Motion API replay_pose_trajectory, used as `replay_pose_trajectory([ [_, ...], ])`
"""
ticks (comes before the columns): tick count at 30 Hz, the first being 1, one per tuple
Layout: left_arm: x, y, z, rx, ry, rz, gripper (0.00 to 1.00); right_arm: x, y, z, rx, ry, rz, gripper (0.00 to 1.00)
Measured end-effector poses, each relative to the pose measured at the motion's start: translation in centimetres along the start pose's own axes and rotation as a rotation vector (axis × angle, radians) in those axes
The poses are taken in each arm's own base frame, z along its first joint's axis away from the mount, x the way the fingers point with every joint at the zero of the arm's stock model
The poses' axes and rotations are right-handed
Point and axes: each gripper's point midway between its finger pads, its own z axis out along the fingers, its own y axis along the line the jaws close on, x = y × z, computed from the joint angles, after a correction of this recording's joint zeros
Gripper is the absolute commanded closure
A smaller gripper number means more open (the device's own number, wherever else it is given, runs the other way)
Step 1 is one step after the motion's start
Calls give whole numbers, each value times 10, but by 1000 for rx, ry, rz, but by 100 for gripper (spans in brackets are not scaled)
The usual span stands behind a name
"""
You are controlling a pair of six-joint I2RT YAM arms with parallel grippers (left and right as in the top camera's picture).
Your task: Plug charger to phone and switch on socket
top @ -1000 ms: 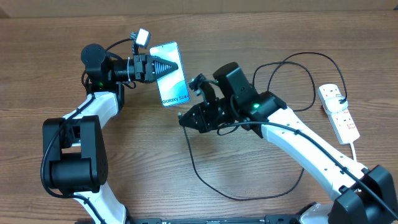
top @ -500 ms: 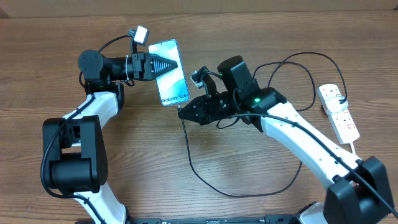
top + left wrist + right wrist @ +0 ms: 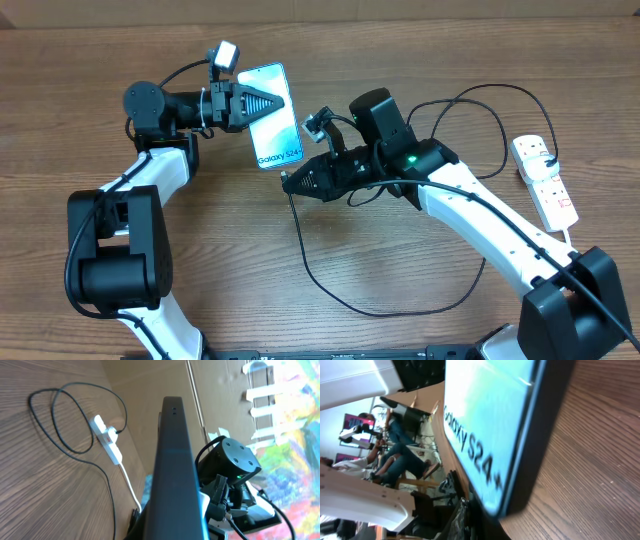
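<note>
Near the lower end of the phone point(image 3: 281, 142) clamped in the left hand point(image 3: 280, 107), right hand point(image 3: 291, 183) closed on the charger point(image 3: 302, 235).

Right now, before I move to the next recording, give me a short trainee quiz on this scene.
1. True or false: the right tool holds the phone.
2. The socket lies: A under the phone; B at the far left; C at the far right.
3. What text shows on the phone?
Key: 1 false, the left tool holds it and the right has the charger; 2 C; 3 Galaxy S24+.
</note>
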Motion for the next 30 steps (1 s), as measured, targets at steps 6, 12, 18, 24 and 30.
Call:
replay_pose_trajectory([
  [6,-13,3,-34,-26,-82,-31,96,-5,4,-12,-70,-10,-45,96],
  [12,-14,-15,-40,-31,-112,106,96,-10,12,-18,-155,-37,-115,96],
  [18,-10,-22,-24,-4,-95,54,96,-8,22,-19,-218,-26,-133,96],
  [24,-7,-24,-11,11,-70,23,96,-8,22,-19,-221,-25,-134,96],
  [30,-5,-25,-7,15,-60,18,96,-8,21,-18,-219,-24,-133,96],
])
